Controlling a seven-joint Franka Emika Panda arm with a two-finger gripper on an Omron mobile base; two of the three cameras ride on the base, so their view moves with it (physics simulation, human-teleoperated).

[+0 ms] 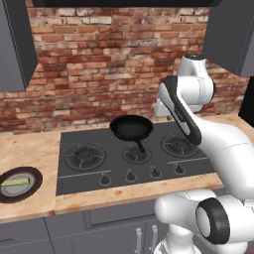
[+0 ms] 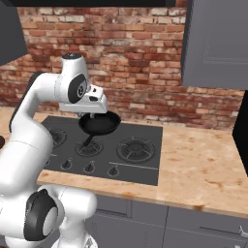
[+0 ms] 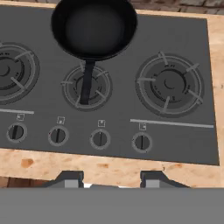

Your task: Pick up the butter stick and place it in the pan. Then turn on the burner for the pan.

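Black pan (image 2: 100, 123) sits on the stove (image 2: 140, 164).

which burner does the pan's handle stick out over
The small front-centre burner: the pan sits behind it, with its handle lying across it. The burners to its left and right are bare.

Your arm (image 1: 218, 144) rises from its base in front of the stovetop (image 1: 134, 154), bends back at the elbow and reaches over the right half of the stovetop. The wrist is turned so the hand looks down on the stovetop's knob row. Your end effector (image 3: 112, 178) hangs above the front edge of the stovetop, over the counter (image 3: 109, 168) strip; its two dark fingertips (image 3: 70, 178) stand apart with nothing between them, near their narrowest setting.
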